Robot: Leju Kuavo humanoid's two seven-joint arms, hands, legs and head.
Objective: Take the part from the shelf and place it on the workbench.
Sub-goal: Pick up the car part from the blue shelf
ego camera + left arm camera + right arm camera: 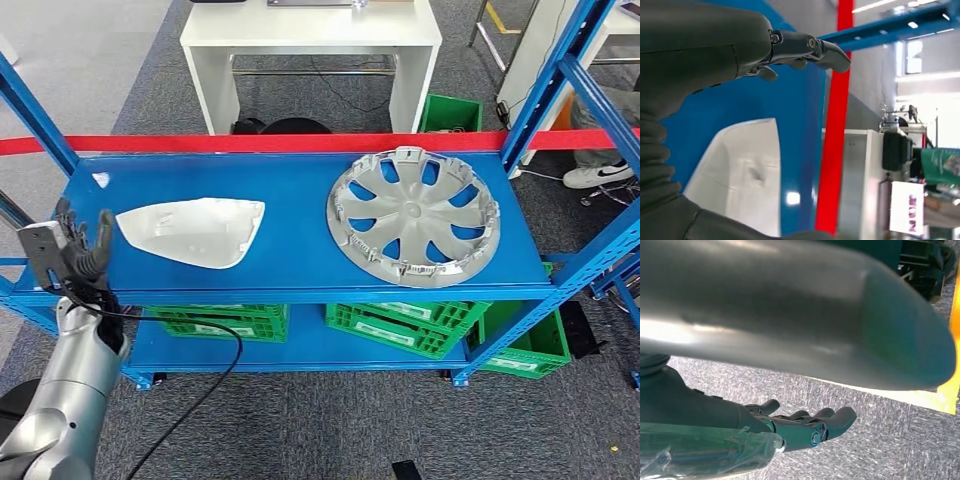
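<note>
A white curved shell part (198, 231) lies on the blue shelf (294, 180) toward its left side. A silver wheel cover (413, 215) lies flat on the same shelf to the right. My left hand (75, 250) hovers at the shelf's left front edge, just left of the white part, fingers apart and holding nothing. In the left wrist view the fingers (810, 47) stretch out above the white part (745, 175), clear of it. In the right wrist view my right hand (806, 427) hangs over grey carpet with straight fingers and nothing in it.
A red beam (249, 143) runs along the shelf's back. Blue uprights (555, 75) stand at the right. Green crates (407, 325) sit on the lower shelf. A white table (309, 45) stands behind. A person's shoe (596, 176) is at the far right.
</note>
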